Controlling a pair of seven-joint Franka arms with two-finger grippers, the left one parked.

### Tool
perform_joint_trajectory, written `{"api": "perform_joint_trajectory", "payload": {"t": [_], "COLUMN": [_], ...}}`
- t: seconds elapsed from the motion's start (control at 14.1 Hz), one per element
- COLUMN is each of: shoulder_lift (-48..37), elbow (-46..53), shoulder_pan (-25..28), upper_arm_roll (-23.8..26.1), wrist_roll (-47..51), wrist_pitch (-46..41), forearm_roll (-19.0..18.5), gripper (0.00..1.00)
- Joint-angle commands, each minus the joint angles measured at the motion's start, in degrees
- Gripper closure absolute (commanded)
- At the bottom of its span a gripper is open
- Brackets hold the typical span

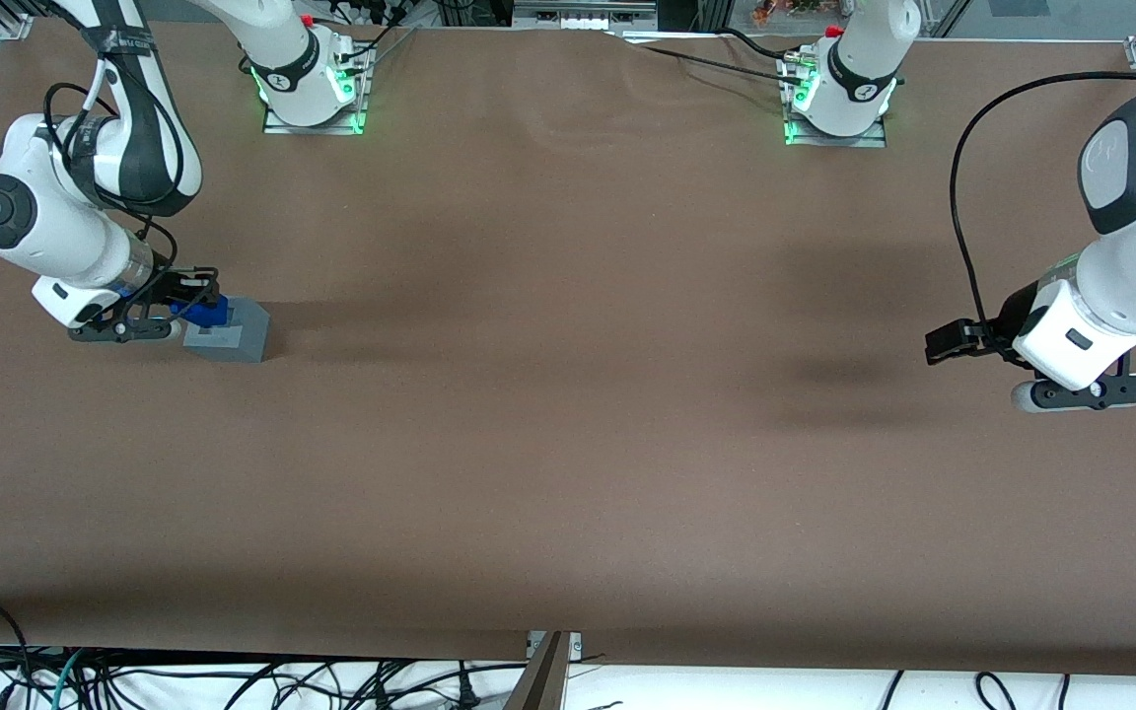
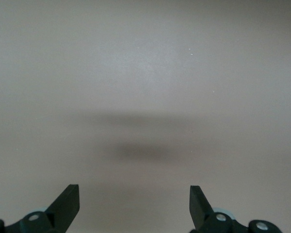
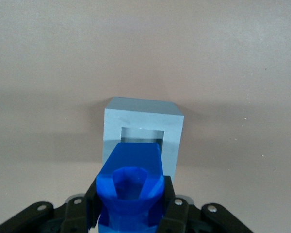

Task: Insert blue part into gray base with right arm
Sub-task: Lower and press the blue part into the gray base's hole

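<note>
Surface: a wide brown matte tabletop [image 1: 568,414], plain, with soft dark shadows lying across its middle and toward the parked arm's end
Edges of the scene: black and teal cables [image 1: 233,680] trail over a white strip along the tabletop edge nearest the front camera; two arm bases with green lights [image 1: 312,94] stand at the edge farthest from it
Gray piece: a light-gray plastic cube with a square recess in its top, the gray base [image 1: 230,332], stands on the tabletop toward the working arm's end
Blue piece: a small bright-blue plastic block, the blue part [image 3: 131,182], is held off the tabletop, just beside and partly over the gray base; in the right wrist view its leading end overlaps the rim of the recess
End effector: the white right arm's black two-finger end effector [image 1: 195,308] is clamped narrowly on the blue part, one finger [image 3: 167,204] on each side, well above the tabletop, at the edge of the gray base
</note>
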Motion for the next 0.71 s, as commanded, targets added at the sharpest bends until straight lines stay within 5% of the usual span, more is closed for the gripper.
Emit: {"api": "perform_joint_trajectory", "payload": {"t": [0.0, 0.64], "shoulder_lift": [-0.66, 0.49], "elbow": [-1.32, -1.32], "shoulder_pan": [0.47, 0.38], "upper_arm_roll": [-0.59, -0.59], "wrist_roll": [-1.88, -1.89], "wrist_pitch": [1.71, 2.77], "forearm_roll": [0.65, 0.74], "gripper": [0.8, 0.79]}}
